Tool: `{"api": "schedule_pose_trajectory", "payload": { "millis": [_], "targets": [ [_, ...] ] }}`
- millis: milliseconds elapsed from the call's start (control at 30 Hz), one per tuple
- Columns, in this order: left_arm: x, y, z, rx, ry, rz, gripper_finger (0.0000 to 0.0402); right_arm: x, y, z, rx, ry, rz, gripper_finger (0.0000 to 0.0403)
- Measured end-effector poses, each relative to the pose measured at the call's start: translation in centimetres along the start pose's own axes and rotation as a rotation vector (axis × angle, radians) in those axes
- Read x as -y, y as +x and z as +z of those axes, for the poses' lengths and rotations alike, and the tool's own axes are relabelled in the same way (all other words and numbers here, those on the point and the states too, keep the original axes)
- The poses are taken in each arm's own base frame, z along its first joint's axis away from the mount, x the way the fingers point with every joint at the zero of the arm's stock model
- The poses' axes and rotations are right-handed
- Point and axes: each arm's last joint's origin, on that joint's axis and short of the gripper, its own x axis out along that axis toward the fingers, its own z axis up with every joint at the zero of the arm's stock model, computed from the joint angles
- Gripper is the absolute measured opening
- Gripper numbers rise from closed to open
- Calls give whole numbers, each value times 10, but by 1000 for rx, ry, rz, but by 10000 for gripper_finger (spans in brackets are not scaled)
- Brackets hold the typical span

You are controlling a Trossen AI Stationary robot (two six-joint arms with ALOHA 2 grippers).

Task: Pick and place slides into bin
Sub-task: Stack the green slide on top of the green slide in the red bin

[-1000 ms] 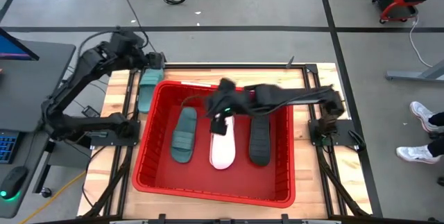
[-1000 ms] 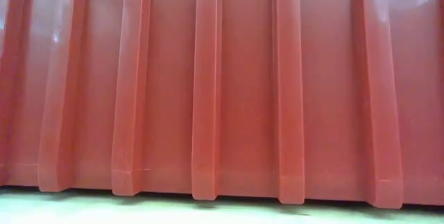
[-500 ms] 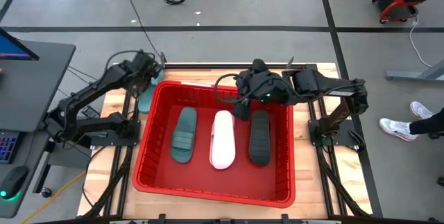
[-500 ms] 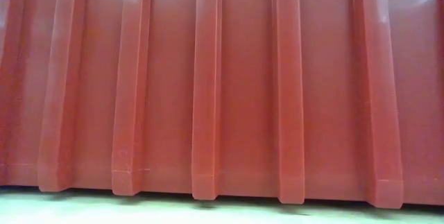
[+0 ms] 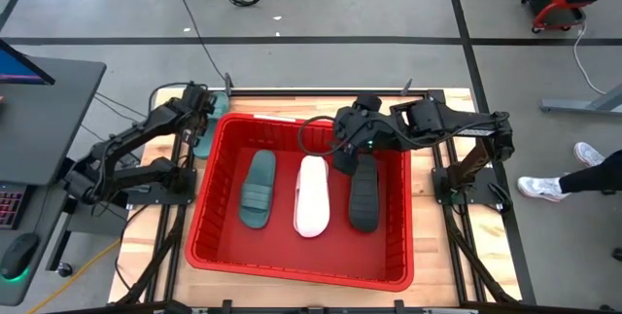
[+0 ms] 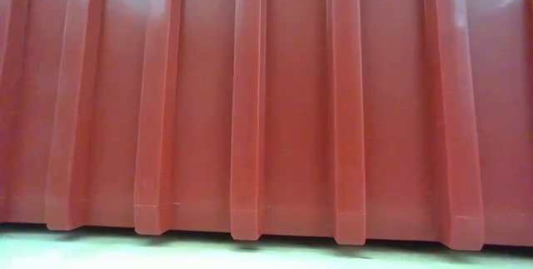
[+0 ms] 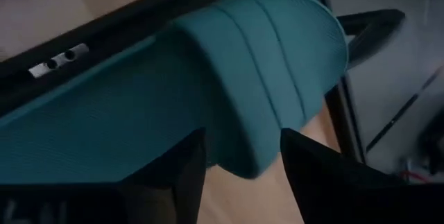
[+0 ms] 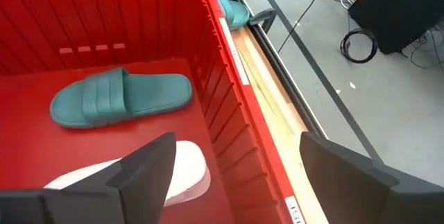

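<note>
The red bin [image 5: 394, 261] stands mid-table. Its ribbed wall [image 6: 250, 94] fills the low view. In it lie a teal slide [image 5: 258, 190], a white slide [image 5: 312, 195] and a black slide [image 5: 362, 192], side by side on its floor. A second teal slide [image 5: 205, 135] lies on the table outside the bin's far left corner. My left gripper [image 5: 201, 112] is open right over it, its fingers either side of the slide's strap side [image 7: 243, 151]. My right gripper [image 5: 340, 156] is open and empty above the bin's far end. My left gripper stands open at the strap side of the teal slide outside the bin [image 7: 243, 151], one finger [image 7: 173, 175] on each side of the edge. I cannot tell whether they touch it. The slide lies flat on the table.
Black frame rails [image 5: 175, 173] run along the table's left and right sides. A narrow strip of wood [image 8: 267, 78] shows between the bin's far wall and the far rail. A person's feet [image 5: 544, 188] show on the floor at the right.
My right gripper has drawn back from over the white slide toward the bin's far right and is empty. My left gripper has come down toward the teal slide outside the bin's far left corner. The slides in the bin lie still.
</note>
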Motion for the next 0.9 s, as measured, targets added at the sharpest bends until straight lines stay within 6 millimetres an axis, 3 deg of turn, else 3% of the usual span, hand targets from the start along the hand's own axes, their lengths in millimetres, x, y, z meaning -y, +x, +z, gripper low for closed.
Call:
{"api": "schedule_pose_trajectory", "payload": {
  "millis": [233, 567, 733, 900],
  "targets": [
    [-8, 20, 2, 27, -88, -169, 184, 2, 1, 1, 1, -10, -11, 313],
    [-30, 35, 1, 104, -180, -206, 173, 2, 1, 1, 2, -2, -12, 313],
    [-30, 35, 3, 153, -208, -225, 116, 2, 1, 1, 2, -2, -12, 313],
    [-26, 34, 3, 169, -178, -265, 23, 2, 1, 1, 2, -2, -11, 313]
  ]
}}
